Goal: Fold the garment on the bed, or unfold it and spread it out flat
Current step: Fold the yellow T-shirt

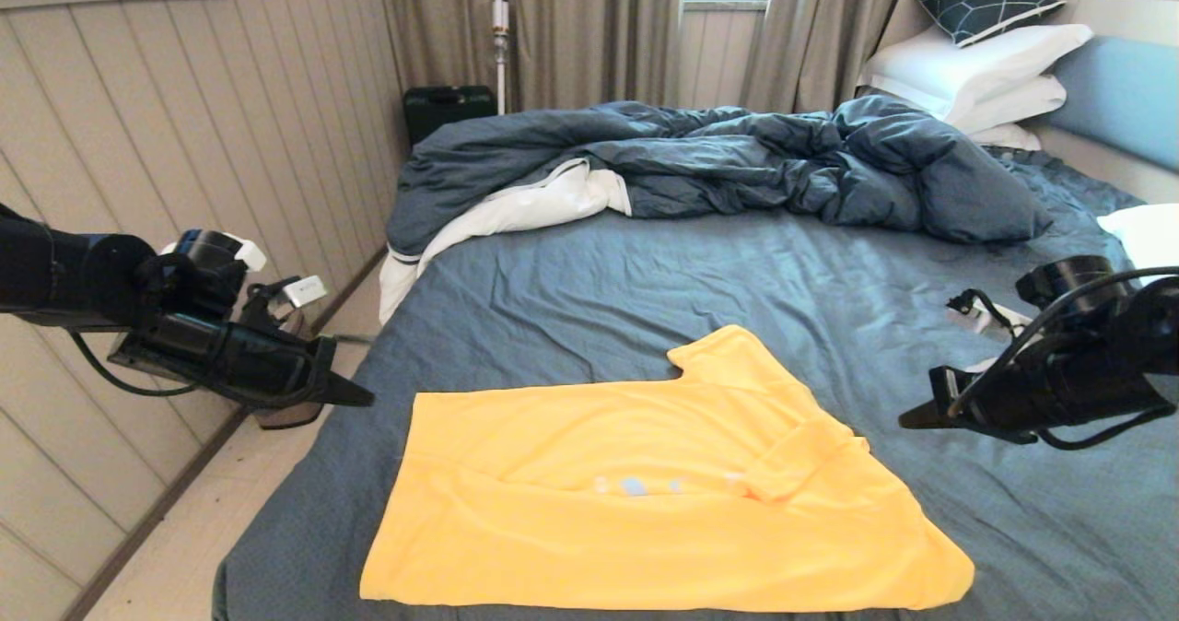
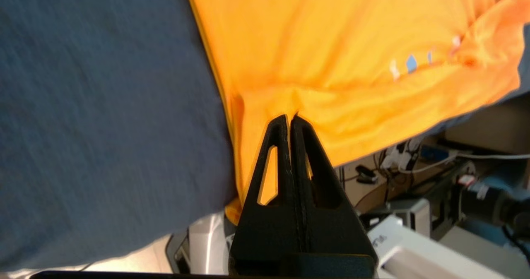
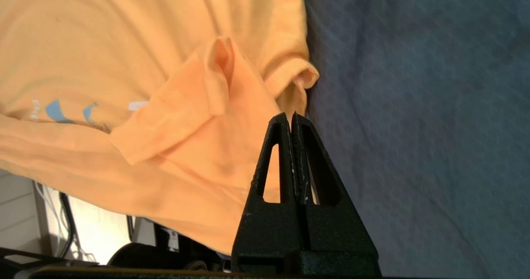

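The garment [image 1: 645, 510], a bright yellow T-shirt, lies on the near part of the bed [image 1: 737, 271]. Its near long side is folded over, and one sleeve [image 1: 801, 460] is doubled back onto the body. A strip of pale blue and white print [image 1: 636, 486] peeks out at the fold. My left gripper [image 1: 367, 402] hangs in the air just off the shirt's left edge, shut with nothing in it. My right gripper [image 1: 904, 420] hovers off the shirt's right side, also shut and empty. In the wrist views, the left gripper [image 2: 290, 117] and right gripper [image 3: 289, 116] sit above the yellow garment [image 2: 331, 43] [image 3: 103, 43], jaws pressed together.
A rumpled dark blue duvet [image 1: 737, 156] with white lining lies across the far half of the bed. White pillows [image 1: 976, 68] and a light blue headboard [image 1: 1124, 96] are at the far right. A panelled wall and a narrow strip of floor [image 1: 230, 474] run along the left.
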Available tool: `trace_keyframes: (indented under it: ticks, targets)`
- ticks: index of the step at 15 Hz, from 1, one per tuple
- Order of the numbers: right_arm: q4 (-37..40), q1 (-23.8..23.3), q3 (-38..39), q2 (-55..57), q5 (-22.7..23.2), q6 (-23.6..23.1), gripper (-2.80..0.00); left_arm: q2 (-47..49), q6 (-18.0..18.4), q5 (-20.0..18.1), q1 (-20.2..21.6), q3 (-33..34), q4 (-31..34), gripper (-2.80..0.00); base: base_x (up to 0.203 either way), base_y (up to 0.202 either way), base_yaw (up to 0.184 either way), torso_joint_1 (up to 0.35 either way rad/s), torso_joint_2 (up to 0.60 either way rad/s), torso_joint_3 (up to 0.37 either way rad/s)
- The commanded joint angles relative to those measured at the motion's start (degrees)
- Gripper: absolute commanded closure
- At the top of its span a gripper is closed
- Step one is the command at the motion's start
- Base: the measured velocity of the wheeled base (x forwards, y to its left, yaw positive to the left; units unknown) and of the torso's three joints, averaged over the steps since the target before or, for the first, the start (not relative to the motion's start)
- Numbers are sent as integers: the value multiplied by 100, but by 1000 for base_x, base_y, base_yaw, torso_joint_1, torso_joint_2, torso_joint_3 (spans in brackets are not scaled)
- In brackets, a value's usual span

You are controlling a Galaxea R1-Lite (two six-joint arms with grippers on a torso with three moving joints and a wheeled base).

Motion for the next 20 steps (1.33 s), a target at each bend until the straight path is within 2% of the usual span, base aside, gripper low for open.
trace_keyframes:
  ticks: [1,5,6,7,9,14,20]
  targets:
    - [5,63,-188,318,35,28,0,396,-93,-21,1,-332,14,0,0,0,0,0,0,0]
    - [3,149,-548,637,41,46,0,947,-342,-26,-14,-1005,19,0,0,0,0,0,0,0]
    - [-7,169,-603,650,41,96,-83,1065,-400,-24,-22,-1152,25,0,0,0,0,0,0,0]
    - [-53,195,-716,706,34,107,-280,1176,-449,-22,-42,-1258,29,-280,0,0,0,0,0,0]
    - [-126,249,-860,843,33,106,-280,1369,-502,-21,-85,-1391,34,-280,0,0,0,0,0,0]
    - [-471,339,-823,904,68,101,-280,2123,-903,30,-44,-2038,77,-280,0,0,0,0,0,0]
    - [-480,379,-832,974,112,92,-280,2459,-927,58,-34,-2234,55,-280,0,0,0,0,0,0]
